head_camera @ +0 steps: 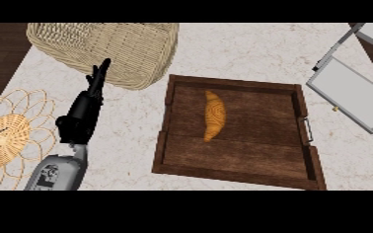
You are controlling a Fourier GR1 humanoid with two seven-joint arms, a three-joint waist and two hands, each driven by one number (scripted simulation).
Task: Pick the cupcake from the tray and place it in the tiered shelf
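Marble counter (247, 54) — croissant (213, 114) on tray (241, 168)

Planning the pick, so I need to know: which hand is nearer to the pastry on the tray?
Left, the only hand in view. The left hand is left of the wooden tray, over the counter beside the wicker basket, apart from the pastry. The right hand does not show.

open counter runs between the tray (166, 128) and the left hand (86, 109), a clear lane. wicker basket (109, 47) blocks the top left, shelf (342, 86) crowds the right edge, woven mat (18, 128) sits at left.
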